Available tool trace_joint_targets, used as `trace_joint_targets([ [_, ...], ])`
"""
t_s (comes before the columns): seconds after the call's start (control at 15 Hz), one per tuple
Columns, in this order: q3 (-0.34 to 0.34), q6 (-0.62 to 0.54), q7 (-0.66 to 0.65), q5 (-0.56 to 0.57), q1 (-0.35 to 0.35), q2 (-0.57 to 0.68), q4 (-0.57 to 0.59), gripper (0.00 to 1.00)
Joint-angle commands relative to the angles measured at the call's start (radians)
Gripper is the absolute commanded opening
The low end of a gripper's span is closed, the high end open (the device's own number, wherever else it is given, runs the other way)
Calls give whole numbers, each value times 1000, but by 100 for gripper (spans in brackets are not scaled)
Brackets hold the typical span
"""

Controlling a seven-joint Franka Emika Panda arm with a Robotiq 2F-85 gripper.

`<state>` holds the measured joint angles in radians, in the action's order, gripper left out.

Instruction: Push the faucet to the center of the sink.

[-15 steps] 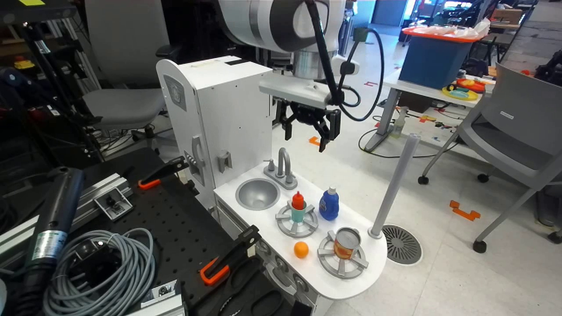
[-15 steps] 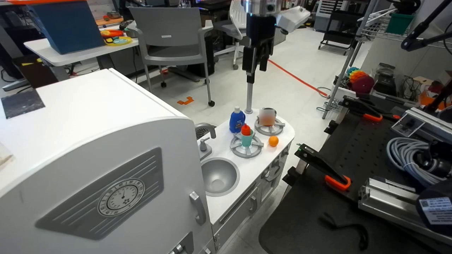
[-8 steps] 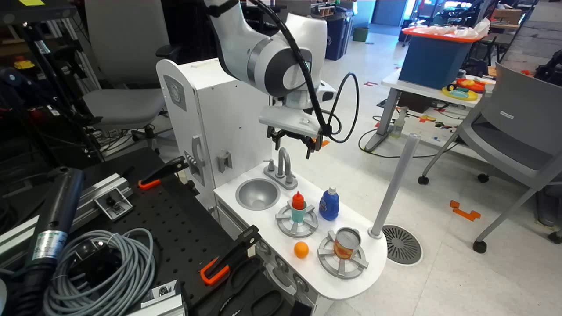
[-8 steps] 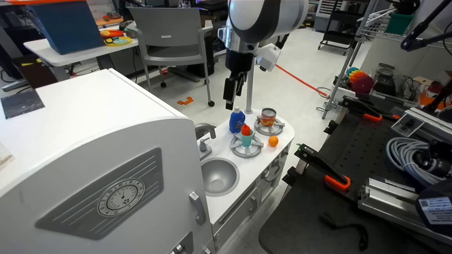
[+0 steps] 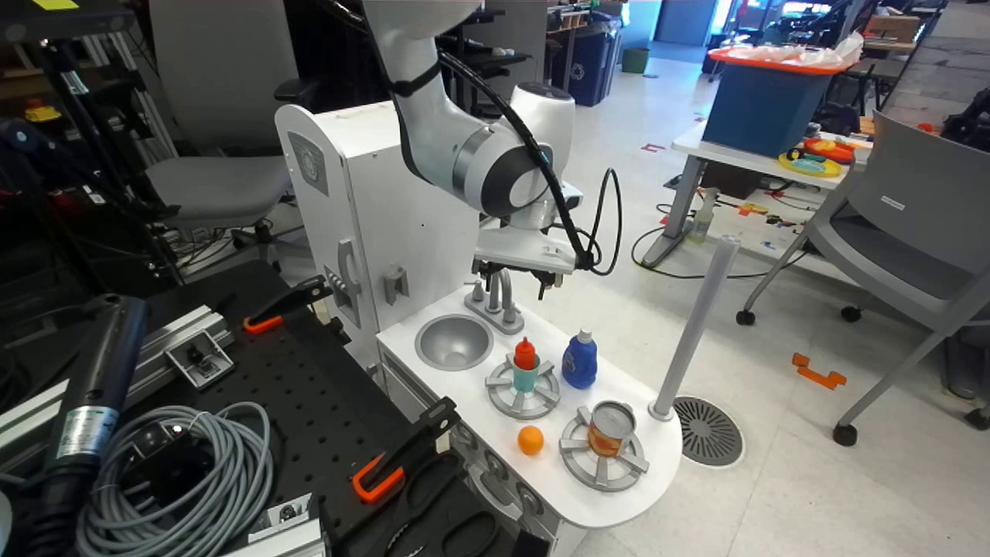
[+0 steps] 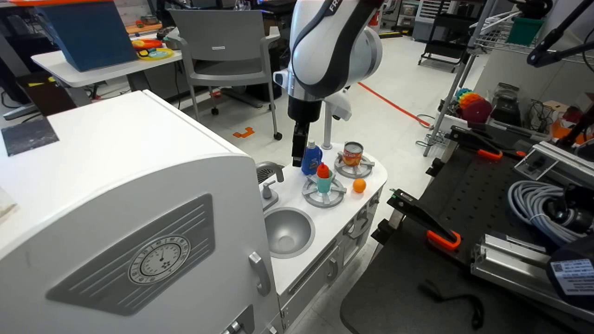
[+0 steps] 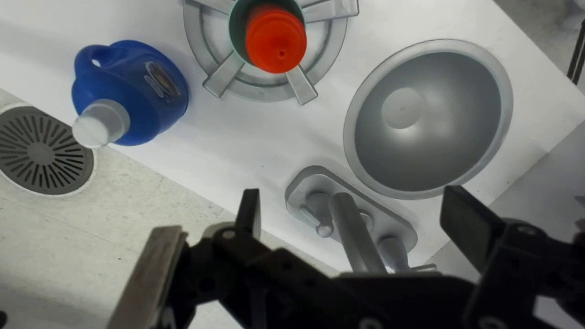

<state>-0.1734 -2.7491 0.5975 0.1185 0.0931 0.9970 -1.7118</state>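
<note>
The grey faucet [image 5: 506, 294] stands behind the round grey sink [image 5: 455, 344] on the white toy kitchen counter. Both also show in an exterior view, the faucet's spout [image 6: 278, 172] next to the sink [image 6: 288, 236]. In the wrist view the faucet [image 7: 354, 230] appears between my open fingers, and the sink [image 7: 457, 96] lies beyond them. My gripper [image 7: 351, 189] is open and empty, fingers pointing down; it also shows in both exterior views [image 5: 510, 288] [image 6: 297, 162]. It hangs at about the faucet's top. I cannot tell whether it touches the faucet. The faucet's upper end is hidden in the wrist view.
A blue bottle [image 7: 132, 96] and a red bottle [image 7: 276, 41] in a teal cup stand near the faucet. An orange ball [image 5: 530, 440], a can [image 5: 609, 433] and a grey pole [image 5: 696, 325] are farther along. A tall white cabinet [image 5: 410, 201] rises beside the sink.
My arm has come down and toward the counter, lowering the gripper from well above to the faucet's top. The faucet and the objects on the counter have not visibly moved.
</note>
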Motion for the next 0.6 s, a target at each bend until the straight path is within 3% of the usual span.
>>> trace_joint_targets([
  [0.0, -29, 7, 73, 56, 11, 85, 101, 100],
  [0.53, -40, 7, 202, 98, -15, 182, 196, 100],
])
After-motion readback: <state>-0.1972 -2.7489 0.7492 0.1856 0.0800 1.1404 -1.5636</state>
